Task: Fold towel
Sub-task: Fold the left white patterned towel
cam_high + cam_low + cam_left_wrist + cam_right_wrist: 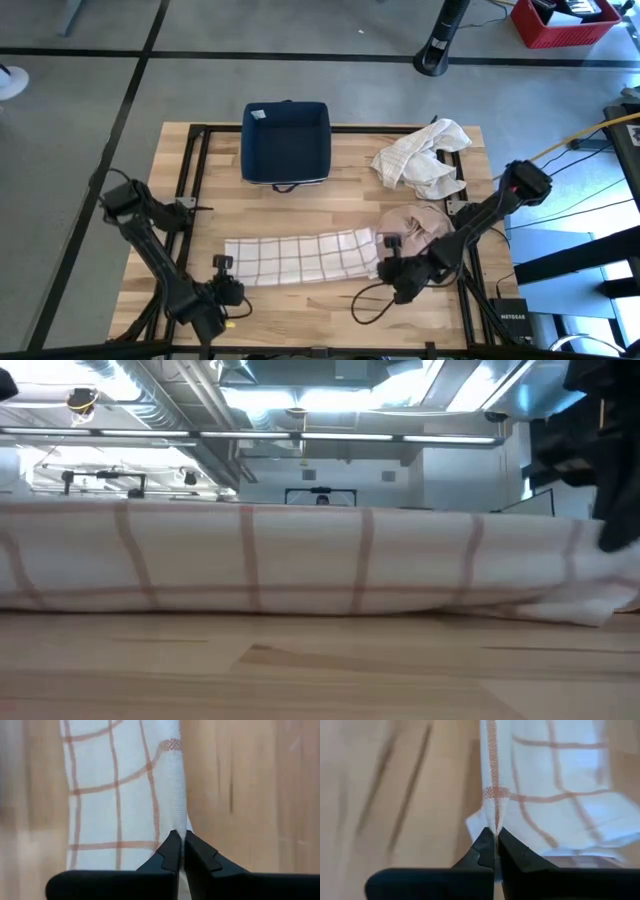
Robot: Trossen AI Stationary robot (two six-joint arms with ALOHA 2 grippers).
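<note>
checked cloth, white with thin reddish lines, is the towel (300, 258), lying as a long narrow band across the near part of the wooden counter (330, 170), its long axis running from the left arm's side to the right arm's side. the left gripper (222, 290) sits at the band's left end, at the near corner, and its wrist view shows the jaws pressed together on the towel's hemmed edge, pinching a thin bit of fabric. the right gripper (392, 272) sits at the opposite end, and its wrist view shows the same thing: jaws closed tight on the hem at the corner. so each arm holds the end nearest to it, and the cloth stretches between the two grips rather than off to one side of either. from counter height the towel looks like a low, already doubled roll lying flat on the wood. judging by this, the coming move turns on that long axis: either both corners are carried away from the robot across the band's width, or one end is brought along the length toward the other. behind the towel, well apart from it, stand a dark blue bin (286, 142) and a crumpled white cloth (422, 158), and a beige cloth (415, 228) lies just beside the right end, close enough that it could get dragged along.
</note>
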